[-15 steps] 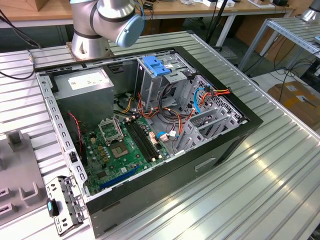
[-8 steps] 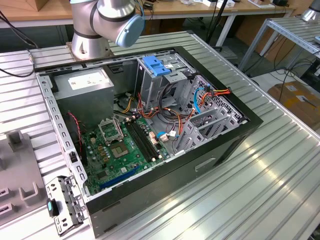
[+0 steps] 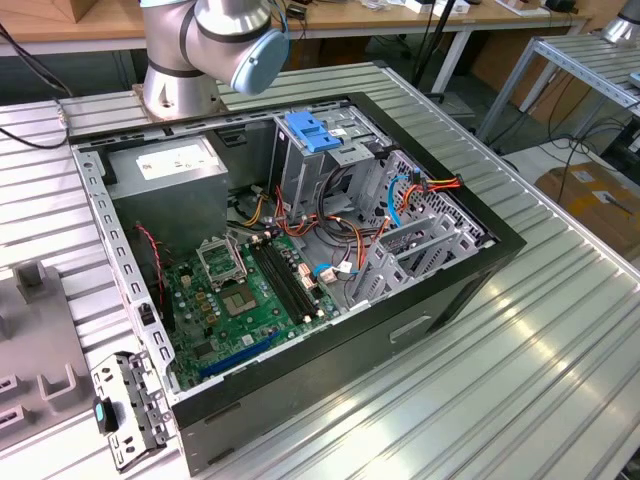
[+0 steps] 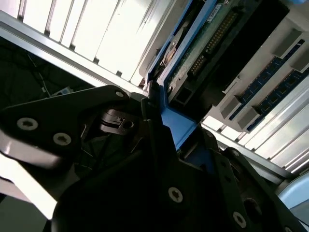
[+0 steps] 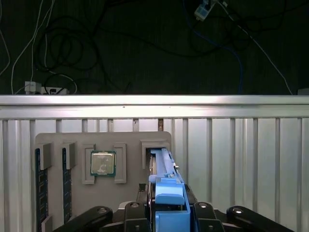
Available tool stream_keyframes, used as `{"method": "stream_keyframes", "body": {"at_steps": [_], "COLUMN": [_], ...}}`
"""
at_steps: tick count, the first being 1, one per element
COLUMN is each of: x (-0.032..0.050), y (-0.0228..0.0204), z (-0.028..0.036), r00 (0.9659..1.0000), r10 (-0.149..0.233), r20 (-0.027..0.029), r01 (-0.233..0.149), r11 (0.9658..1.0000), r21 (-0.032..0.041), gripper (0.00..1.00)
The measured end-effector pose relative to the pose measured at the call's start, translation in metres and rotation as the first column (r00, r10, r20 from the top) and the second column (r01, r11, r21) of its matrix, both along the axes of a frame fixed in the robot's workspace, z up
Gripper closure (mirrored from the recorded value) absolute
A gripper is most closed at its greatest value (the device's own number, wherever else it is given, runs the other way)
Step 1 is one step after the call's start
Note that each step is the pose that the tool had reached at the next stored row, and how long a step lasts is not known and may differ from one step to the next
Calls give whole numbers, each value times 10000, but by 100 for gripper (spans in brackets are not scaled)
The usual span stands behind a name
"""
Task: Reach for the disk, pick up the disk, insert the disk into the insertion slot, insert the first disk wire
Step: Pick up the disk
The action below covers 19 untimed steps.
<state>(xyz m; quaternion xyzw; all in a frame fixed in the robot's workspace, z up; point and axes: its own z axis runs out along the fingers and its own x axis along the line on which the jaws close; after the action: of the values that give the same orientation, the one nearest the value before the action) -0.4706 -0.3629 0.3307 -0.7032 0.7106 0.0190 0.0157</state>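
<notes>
In the exterior view, the open black computer case point(image 3: 440, 300) lies on its side on the ribbed aluminium table point(image 3: 520, 380), so its inside faces upward and is easy to reach from above. On the side of the case toward the exterior view's right sits the insertion slot point(image 3: 415, 240), a low grey perforated sheet-metal cage. Just beside it stands a taller grey cage with a blue plastic cap point(image 3: 305, 135). The green motherboard point(image 3: 245, 295) covers the floor of the case, and the grey base of the arm point(image 3: 185, 70) stands behind the case.

In the second wrist view, the black gripper point(image 4: 176, 123) is seen from very near. Between its two fingers is the edge of the disk point(image 4: 207, 43), a flat dark hard drive with a green circuit board, framed by a bright blue plastic carrier. The fingers appear pressed together on this blue edge, pinching it. The plastic rim is probably chosen because it gives a firm place to hold without touching the board.

In the first wrist view, the disk point(image 5: 166, 188) stands on its narrow edge, and its far end sits in a slot of a pale grey plastic tray point(image 5: 96, 140). This upright position leaves both flat sides free for the gripper point(image 5: 170, 215), which closes on the near end. The same tray also holds a square silver processor chip point(image 5: 103, 163) and dark memory sticks point(image 5: 38, 186), each in its own pocket. So the disk is at the tray, in the grasp, and not at the cage.
</notes>
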Motion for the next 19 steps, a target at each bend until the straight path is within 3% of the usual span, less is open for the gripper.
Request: {"method": "stream_keyframes", "body": {"at_steps": [6, 19], "x": [0, 1], "y": [0, 0], "z": [160, 206], "r00": [10000, 10000], "r10": [0, 0], "r20": [1, 2], "r01": [0, 0], "r11": [10000, 10000], "r21": [-11, -11], "gripper": [63, 63]}}
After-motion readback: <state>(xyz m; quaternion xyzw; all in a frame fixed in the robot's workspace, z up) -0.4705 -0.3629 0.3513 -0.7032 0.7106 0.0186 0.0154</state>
